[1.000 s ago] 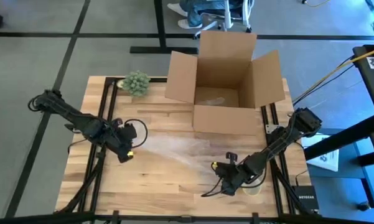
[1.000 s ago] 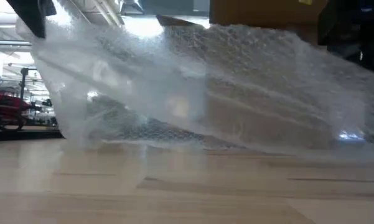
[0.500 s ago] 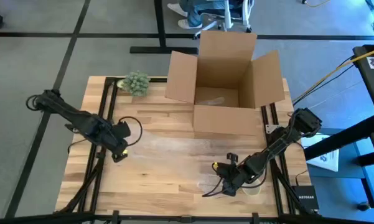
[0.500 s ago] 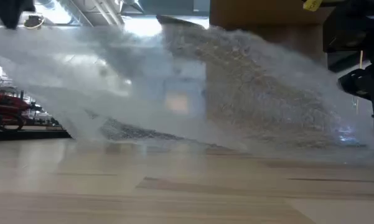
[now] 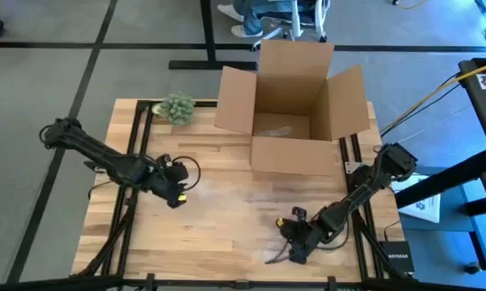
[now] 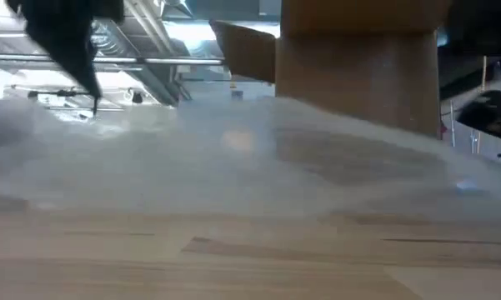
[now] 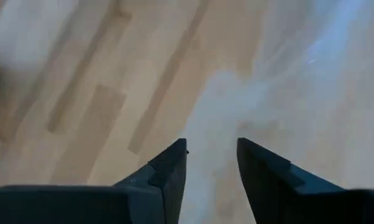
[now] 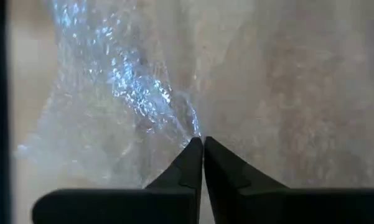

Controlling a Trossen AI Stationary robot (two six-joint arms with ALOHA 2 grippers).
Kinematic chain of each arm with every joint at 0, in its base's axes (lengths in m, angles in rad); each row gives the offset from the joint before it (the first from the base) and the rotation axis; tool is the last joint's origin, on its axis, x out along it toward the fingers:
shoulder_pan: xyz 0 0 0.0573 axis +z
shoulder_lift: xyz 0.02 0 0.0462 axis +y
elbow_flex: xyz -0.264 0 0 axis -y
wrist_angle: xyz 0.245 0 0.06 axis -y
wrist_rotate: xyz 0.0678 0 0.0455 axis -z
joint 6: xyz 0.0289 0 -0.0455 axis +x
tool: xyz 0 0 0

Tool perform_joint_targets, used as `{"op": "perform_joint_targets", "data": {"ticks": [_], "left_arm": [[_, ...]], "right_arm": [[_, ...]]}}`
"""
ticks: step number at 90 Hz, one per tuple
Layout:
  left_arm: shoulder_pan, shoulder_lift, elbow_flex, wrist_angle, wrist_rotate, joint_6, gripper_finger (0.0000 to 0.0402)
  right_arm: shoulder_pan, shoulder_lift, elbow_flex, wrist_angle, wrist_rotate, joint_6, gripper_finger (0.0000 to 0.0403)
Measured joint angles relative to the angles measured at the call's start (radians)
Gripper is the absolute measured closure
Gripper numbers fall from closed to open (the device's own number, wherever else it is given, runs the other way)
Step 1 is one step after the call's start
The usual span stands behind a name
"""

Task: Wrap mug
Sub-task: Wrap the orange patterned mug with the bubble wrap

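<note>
- Grey floor all round, and in the middle a wooden desk [image 5: 218,234] with dark rails down both sides.
- At the far edge of the desk an open cardboard box [image 5: 291,105] stands with its flaps spread; the low view catches it tall behind the wrap [image 6: 358,75].
- A small green plant [image 5: 177,107] sits at the far left corner, well apart from the action.
- A chair [image 5: 275,20] and someone's shoes show on the floor beyond the box.
- The sheet of bubble wrap [image 5: 243,198] lies across the middle of the desk, between the two arms; from the low view it fills the frame as a hazy band [image 6: 233,167].
- Left tool [image 5: 178,184] is over the left edge of the sheet; in its wrist view the fingers [image 7: 168,171] stand apart, a clear gap between them, wrap and bare wood beyond.
- Right tool [image 5: 289,242] is near the front right of the desk; its wrist view shows the two tips pressed together, pinching a bunched corner of the wrap [image 8: 130,93].
- The mug: at the front right, partly hidden by the right arm in the high view.
- A dark router box [image 5: 395,260] lies at the right front corner by the rail.
</note>
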Motion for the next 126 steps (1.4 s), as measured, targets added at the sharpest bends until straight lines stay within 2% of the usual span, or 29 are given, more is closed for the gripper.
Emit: {"op": "perform_joint_targets", "data": {"ticks": [13,25,40,48,65,76,95,105,118,126], "left_arm": [[-0.015,0.001,-0.093,0.097,0.026,-0.027,0.0276],[-0.016,0.0,-0.115,0.211,0.008,0.036,0.0276],[0.008,0.0,-0.176,0.231,-0.07,0.069,0.0276],[0.015,0.0,-0.227,0.208,-0.072,-0.024,0.0276],[-0.011,-0.003,-0.287,-0.001,-0.106,-0.336,0.0276],[-0.033,-0.007,-0.275,-0.031,-0.124,-0.392,0.0276],[-0.036,-0.034,-0.135,-0.006,-0.189,-0.263,0.0276],[-0.038,-0.05,-0.091,0.123,-0.202,-0.106,0.0276],[-0.029,-0.042,-0.125,0.371,-0.063,0.079,0.0276],[-0.02,-0.021,-0.166,0.374,-0.017,0.099,0.0276]], "right_arm": [[0.004,0.009,0.003,-0.046,-0.059,0.034,0.0403],[-0.022,0.006,0.057,-0.05,-0.064,0.003,0.0403],[-0.045,0.004,0.079,-0.039,0.028,-0.06,0.0403],[-0.043,0.008,0.079,-0.06,0.029,-0.054,0.0403],[0.01,0.011,0.072,-0.131,-0.037,-0.005,0.0403],[0.026,0.011,0.073,-0.158,-0.075,0.005,0.0403],[-0.034,0.01,0.142,-0.173,-0.032,-0.073,0.0403],[-0.066,0.01,0.154,-0.171,0.009,-0.123,0.0403],[-0.085,0.01,0.144,-0.166,0.054,-0.131,0.0403],[-0.081,0.01,0.117,-0.169,0.05,-0.131,0.0403]]}}
